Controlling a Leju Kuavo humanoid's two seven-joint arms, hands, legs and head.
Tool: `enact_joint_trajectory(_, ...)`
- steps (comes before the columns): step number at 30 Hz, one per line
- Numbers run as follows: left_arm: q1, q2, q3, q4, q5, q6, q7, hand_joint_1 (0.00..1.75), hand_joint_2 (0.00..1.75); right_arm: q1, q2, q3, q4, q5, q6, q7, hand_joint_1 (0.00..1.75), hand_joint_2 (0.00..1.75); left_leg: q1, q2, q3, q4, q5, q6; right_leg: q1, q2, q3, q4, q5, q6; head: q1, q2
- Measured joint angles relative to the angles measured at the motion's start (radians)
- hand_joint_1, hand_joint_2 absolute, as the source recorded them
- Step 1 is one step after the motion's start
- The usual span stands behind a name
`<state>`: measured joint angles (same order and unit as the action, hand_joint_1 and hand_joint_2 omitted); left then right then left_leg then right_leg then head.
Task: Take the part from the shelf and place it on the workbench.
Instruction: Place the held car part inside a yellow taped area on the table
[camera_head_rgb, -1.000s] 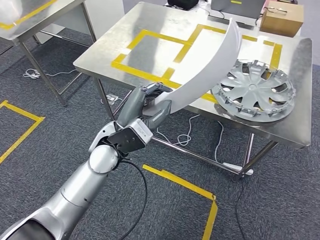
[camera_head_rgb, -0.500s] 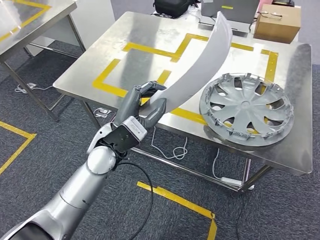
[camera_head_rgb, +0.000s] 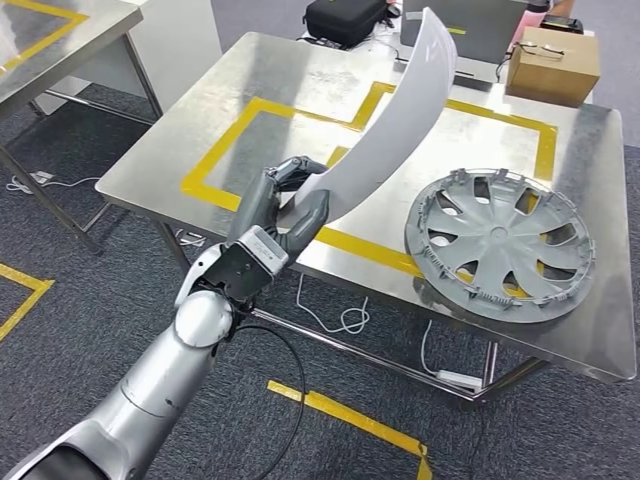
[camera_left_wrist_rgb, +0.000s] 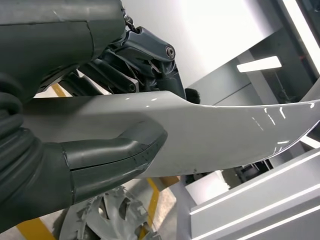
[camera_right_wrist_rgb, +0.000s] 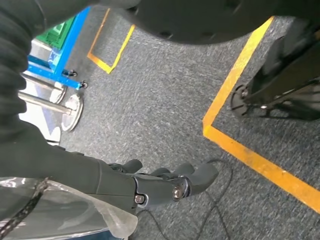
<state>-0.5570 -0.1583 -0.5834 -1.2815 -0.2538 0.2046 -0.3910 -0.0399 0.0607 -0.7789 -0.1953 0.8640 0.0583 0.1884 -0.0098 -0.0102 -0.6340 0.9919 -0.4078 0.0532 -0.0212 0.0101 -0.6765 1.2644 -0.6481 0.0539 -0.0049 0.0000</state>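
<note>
White part (camera_head_rgb: 392, 120), grey hubcap (camera_head_rgb: 498, 240), yellow-taped steel workbench (camera_head_rgb: 287, 80)

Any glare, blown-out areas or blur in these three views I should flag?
Head view: sharp; soft ceiling-light sheen on the steel workbench; the white curved part in the left hand is evenly lit. Left wrist view: ceiling is blown out white behind the part, which carries small specular highlights; the wheel cover is soft. Right wrist view: even light on carpet, right hand sharp, no glare.
</note>
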Motion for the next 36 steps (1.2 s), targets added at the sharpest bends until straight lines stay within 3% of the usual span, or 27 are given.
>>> enact_joint_trajectory(1, 0.003, 0.000, 0.000, 0.001, -0.001, 0.004, 0.001, 1.75, 1.75, 0.000, 0.000, 0.000, 0.000, 0.001, 0.000, 0.000, 0.00, 1.75, 0.002, -0.001, 0.003, 0.001, -0.004, -0.002, -0.002, -0.001, -0.017, 0.009, 0.015, 0.005, 0.000, 0.000)
enact_joint_trajectory(2, 0.005, 0.000, 0.000, 0.002, -0.002, 0.009, 0.003, 1.75, 1.75, 0.001, -0.001, 0.000, 0.000, 0.002, -0.001, 0.000, 0.00, 1.75, 0.004, -0.002, 0.007, 0.002, -0.009, -0.006, -0.004, -0.001, -0.016, -0.019, 0.050, 0.010, 0.000, 0.000)
enact_joint_trajectory(4, 0.003, 0.000, 0.000, 0.005, -0.010, 0.021, 0.009, 1.75, 1.75, -0.001, -0.001, 0.000, 0.000, 0.005, -0.001, 0.000, 0.00, 1.75, 0.008, -0.004, 0.014, 0.012, -0.022, -0.018, -0.009, -0.004, 0.029, -0.144, 0.132, 0.019, 0.001, 0.000)
enact_joint_trajectory(5, 0.000, 0.000, 0.000, 0.007, -0.016, 0.027, 0.014, 1.75, 1.75, -0.002, 0.000, -0.001, 0.000, 0.006, -0.002, 0.000, 0.00, 1.75, 0.008, -0.005, 0.013, 0.021, -0.029, -0.025, -0.010, -0.003, 0.053, -0.198, 0.154, 0.017, 0.002, 0.000)
enact_joint_trajectory(7, -0.004, 0.001, 0.000, 0.012, -0.026, 0.036, 0.022, 1.75, 1.75, -0.004, 0.000, -0.001, 0.000, 0.009, -0.001, 0.000, 0.00, 1.75, 0.006, -0.005, 0.010, 0.033, -0.035, -0.035, -0.007, -0.001, 0.076, -0.238, 0.157, 0.004, 0.001, 0.000)
enact_joint_trajectory(9, -0.006, 0.002, 0.000, 0.018, -0.031, 0.038, 0.026, 1.75, 1.75, -0.005, 0.000, -0.002, 0.000, 0.010, -0.002, 0.000, 0.00, 1.75, 0.006, -0.004, 0.009, 0.037, -0.038, -0.041, -0.006, 0.000, 0.079, -0.239, 0.157, -0.014, 0.000, 0.000)
enact_joint_trajectory(11, -0.008, 0.003, 0.000, 0.021, -0.032, 0.039, 0.026, 1.75, 1.75, -0.004, 0.000, -0.005, 0.000, 0.011, -0.002, 0.000, 0.00, 1.75, 0.008, -0.001, -0.003, 0.070, -0.063, -0.050, -0.008, -0.001, 0.084, -0.240, 0.156, -0.027, -0.004, 0.000)
enact_joint_trajectory(14, -0.011, 0.005, 0.000, 0.025, -0.033, 0.039, 0.027, 1.75, 1.75, -0.006, 0.000, -0.008, 0.000, 0.011, -0.001, 0.000, 0.00, 1.75, 0.010, 0.001, -0.080, 0.245, -0.146, -0.060, -0.008, -0.003, 0.089, -0.241, 0.153, -0.038, -0.008, 0.000)
enact_joint_trajectory(16, -0.009, 0.008, 0.000, 0.030, -0.035, 0.040, 0.030, 1.75, 1.75, -0.006, 0.000, -0.010, 0.000, 0.011, -0.001, 0.000, 0.00, 1.75, 0.011, 0.001, -0.117, 0.322, -0.161, -0.058, -0.005, -0.003, 0.092, -0.241, 0.151, -0.040, -0.008, 0.000)
enact_joint_trajectory(17, -0.010, 0.009, 0.000, 0.033, -0.046, 0.045, 0.040, 1.75, 1.75, -0.006, 0.000, -0.012, 0.000, 0.012, -0.001, 0.000, 0.00, 1.75, 0.010, 0.001, -0.112, 0.309, -0.142, -0.054, -0.004, -0.003, 0.094, -0.241, 0.150, -0.041, -0.008, 0.000)
enact_joint_trajectory(20, -0.054, 0.018, -0.001, 0.092, -0.173, 0.107, 0.131, 1.75, 1.75, -0.007, 0.000, -0.015, 0.000, 0.021, 0.003, -0.002, 0.00, 1.75, 0.004, 0.002, -0.030, 0.129, -0.047, -0.030, 0.002, -0.002, 0.099, -0.241, 0.148, -0.040, -0.008, 0.000)
enact_joint_trajectory(22, -0.114, 0.024, 0.009, 0.195, -0.264, 0.153, 0.174, 1.75, 1.75, -0.010, 0.001, -0.015, 0.000, 0.029, 0.006, -0.005, 0.00, 1.75, -0.001, 0.003, 0.003, 0.056, -0.037, -0.020, 0.004, -0.002, 0.095, -0.241, 0.148, -0.034, -0.007, 0.000)
enact_joint_trajectory(24, -0.153, 0.028, 0.026, 0.286, -0.298, 0.169, 0.179, 1.75, 1.75, -0.012, 0.001, -0.015, 0.000, 0.033, 0.008, -0.009, 0.00, 1.75, -0.002, 0.003, 0.009, 0.041, -0.042, -0.019, 0.004, -0.003, 0.094, -0.245, 0.149, -0.023, -0.008, 0.000)
enact_joint_trajectory(26, -0.176, 0.029, 0.036, 0.346, -0.313, 0.172, 0.182, 1.75, 1.75, -0.011, 0.001, -0.016, 0.000, 0.036, 0.009, -0.012, 0.00, 1.75, 0.003, 0.003, 0.014, 0.029, -0.035, -0.015, 0.004, -0.005, 0.083, -0.227, 0.133, -0.014, -0.006, 0.000)
enact_joint_trajectory(27, -0.188, 0.028, 0.038, 0.371, -0.325, 0.175, 0.189, 1.75, 1.75, -0.012, 0.000, -0.016, 0.000, 0.037, 0.009, -0.013, 0.00, 1.75, 0.005, 0.003, 0.016, 0.023, -0.032, -0.012, 0.004, -0.005, 0.064, -0.192, 0.112, -0.010, -0.004, 0.000)
enact_joint_trajectory(29, -0.209, 0.026, 0.039, 0.421, -0.360, 0.180, 0.217, 1.75, 1.75, -0.013, 0.000, -0.016, 0.000, 0.040, 0.009, -0.015, 0.00, 1.75, 0.005, 0.003, 0.017, 0.021, -0.032, -0.008, 0.002, -0.005, 0.002, -0.071, 0.056, -0.006, -0.002, 0.000)
enact_joint_trajectory(31, -0.224, 0.026, 0.039, 0.470, -0.392, 0.173, 0.245, 1.75, 1.75, -0.011, 0.000, -0.017, 0.000, 0.045, 0.009, -0.016, 0.00, 1.75, 0.002, 0.003, 0.017, 0.022, -0.033, -0.006, 0.002, -0.006, -0.047, 0.016, 0.037, -0.002, -0.002, 0.000)
enact_joint_trajectory(32, -0.232, 0.026, 0.041, 0.494, -0.400, 0.166, 0.252, 1.75, 1.75, -0.010, 0.000, -0.017, 0.000, 0.048, 0.010, -0.016, 0.00, 1.75, 0.001, 0.003, 0.017, 0.023, -0.034, -0.005, 0.002, -0.006, -0.047, 0.010, 0.054, -0.001, -0.002, 0.000)
enact_joint_trajectory(33, -0.242, 0.026, 0.044, 0.516, -0.404, 0.158, 0.256, 1.75, 1.75, -0.010, 0.000, -0.017, 0.000, 0.050, 0.010, -0.016, 0.00, 1.75, 0.001, 0.003, 0.017, 0.025, -0.035, -0.007, 0.002, -0.006, -0.029, -0.034, 0.087, -0.001, -0.002, 0.000)
enact_joint_trajectory(34, -0.252, 0.026, 0.047, 0.534, -0.406, 0.154, 0.258, 1.75, 1.75, -0.011, 0.000, -0.017, 0.000, 0.051, 0.010, -0.016, 0.00, 1.75, 0.001, 0.002, 0.017, 0.028, -0.037, -0.009, 0.001, -0.007, 0.001, -0.101, 0.123, -0.002, -0.002, 0.000)
enact_joint_trajectory(36, -0.273, 0.025, 0.054, 0.563, -0.407, 0.150, 0.258, 1.75, 1.75, -0.013, 0.000, -0.018, 0.000, 0.052, 0.010, -0.016, 0.00, 1.75, -0.002, 0.001, 0.013, 0.036, -0.041, -0.016, 0.002, -0.008, 0.058, -0.210, 0.160, -0.007, -0.002, 0.000)
